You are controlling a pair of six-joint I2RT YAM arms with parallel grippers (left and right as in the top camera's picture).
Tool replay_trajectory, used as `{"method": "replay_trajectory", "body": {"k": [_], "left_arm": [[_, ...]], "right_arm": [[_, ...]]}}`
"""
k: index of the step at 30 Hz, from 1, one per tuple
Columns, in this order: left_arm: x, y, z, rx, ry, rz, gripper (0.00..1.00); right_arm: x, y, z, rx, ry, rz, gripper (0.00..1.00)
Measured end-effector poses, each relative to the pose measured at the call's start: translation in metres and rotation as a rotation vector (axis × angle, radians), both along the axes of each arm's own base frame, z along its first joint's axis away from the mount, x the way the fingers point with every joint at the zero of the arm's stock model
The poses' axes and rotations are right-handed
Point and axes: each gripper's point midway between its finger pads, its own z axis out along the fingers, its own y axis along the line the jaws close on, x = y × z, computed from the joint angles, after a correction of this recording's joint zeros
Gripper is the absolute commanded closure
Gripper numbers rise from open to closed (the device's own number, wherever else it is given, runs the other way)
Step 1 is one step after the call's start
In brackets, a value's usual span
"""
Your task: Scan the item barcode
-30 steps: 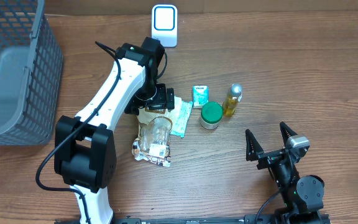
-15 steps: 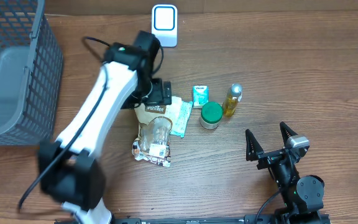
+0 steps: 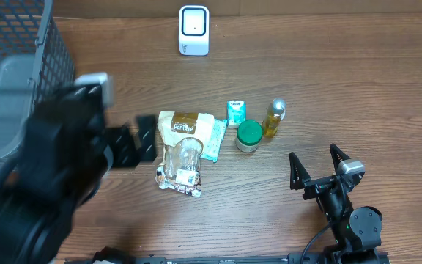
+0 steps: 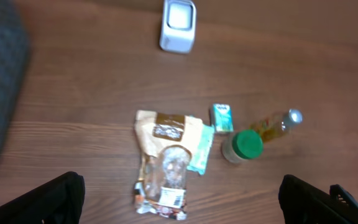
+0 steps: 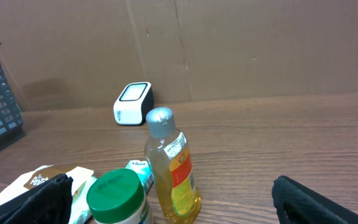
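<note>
My left pincer hangs wide open and empty above the desk, its blurred arm filling the left of the overhead view. The bag lies flat on the desk just to the right of it. In the left wrist view the bag sits below and between my spread fingers. The scanner stands well apart at the far edge. A jar and bottle stand right of the bag. My right pincer rests open, holding nothing, well apart from the bag.
</note>
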Motion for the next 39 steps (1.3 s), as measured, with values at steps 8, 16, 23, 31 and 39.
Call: {"method": "replay_trajectory", "body": {"k": [8, 16, 23, 31, 39], "left_arm": [[-0.045, 0.035, 0.005, 0.013, -0.05, 0.089, 0.0], [-0.049, 0.057, -0.01, -0.034, -0.218, 0.198, 0.0], [-0.031, 0.067, 0.021, -0.124, -0.597, 0.256, 0.0], [-0.053, 0.059, 0.066, -0.096, -1.061, 0.155, 0.0], [-0.069, 0.056, 0.056, -0.074, -1.33, 0.122, 0.0]], "right_arm": [[0.0, 0.0, 0.0, 0.0, 0.0, 0.0, 0.0], [0.0, 0.0, 0.0, 0.0, -0.001, 0.0, 0.0], [0.0, 0.0, 0.0, 0.0, 0.0, 0.0, 0.0], [0.0, 0.0, 0.0, 0.0, 0.0, 0.0, 0.0], [0.0, 0.0, 0.0, 0.0, -0.001, 0.0, 0.0]]}}
